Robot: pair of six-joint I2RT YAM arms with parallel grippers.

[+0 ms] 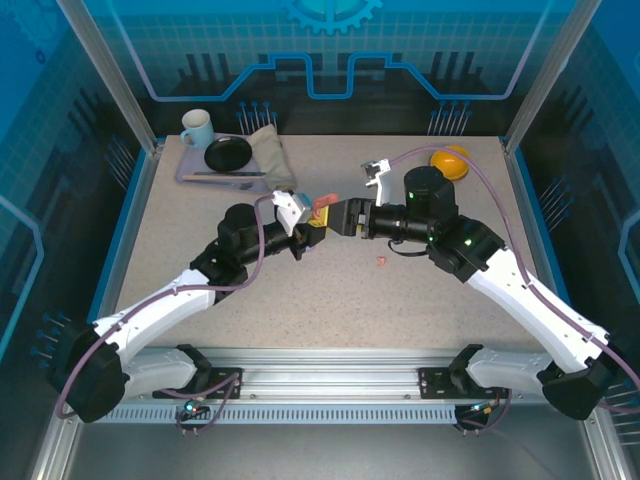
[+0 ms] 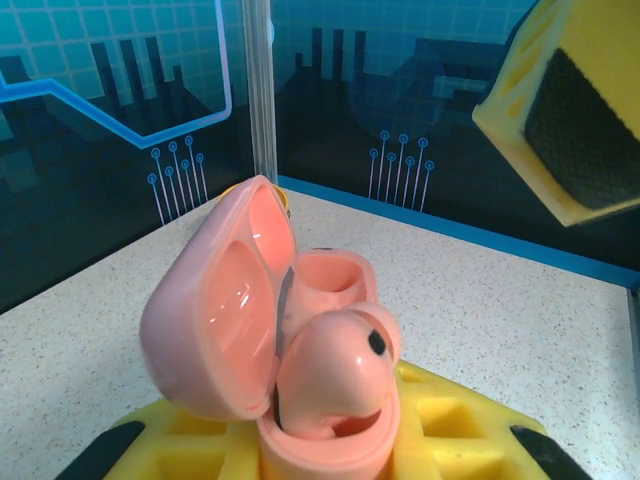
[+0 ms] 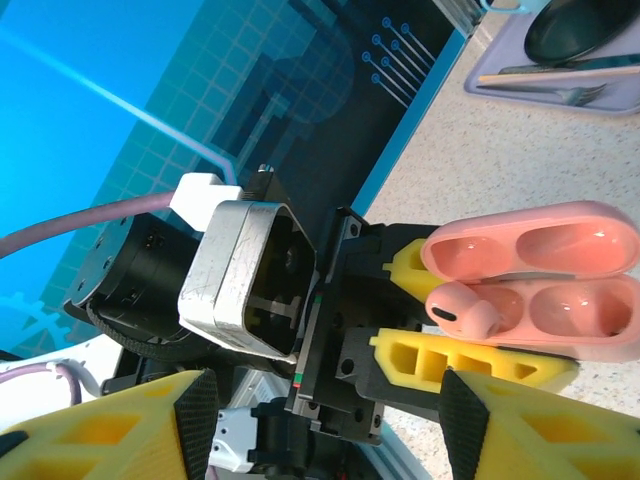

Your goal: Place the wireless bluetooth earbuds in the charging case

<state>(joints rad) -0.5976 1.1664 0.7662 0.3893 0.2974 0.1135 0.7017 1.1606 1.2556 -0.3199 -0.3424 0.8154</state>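
Left wrist view: the left claw (image 1: 312, 234) clamps the base of a glossy salmon-pink plastic charging case (image 2: 225, 320), lid hinged open. A salmon-pink earbud (image 2: 340, 372) sits tilted, half in its socket. The right claw (image 1: 338, 217) hangs open just beside the case. A second tiny pink bud (image 1: 381, 262) lies apart on the speckled desk (image 1: 300, 305).

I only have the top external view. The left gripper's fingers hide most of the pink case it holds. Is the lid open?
Observer: Yes. In the left wrist view, the pink case has its lid swung wide open.
Operator: Any bud inside?
Observer: One salmon bud sits in the near socket, its head standing above the rim. I cannot tell if it is fully seated.
Operator: And the second slot?
Observer: The far socket is empty.
Operator: Is the right gripper carrying anything?
Observer: No. In the right wrist view, the right gripper is open, with nothing between its fingers.
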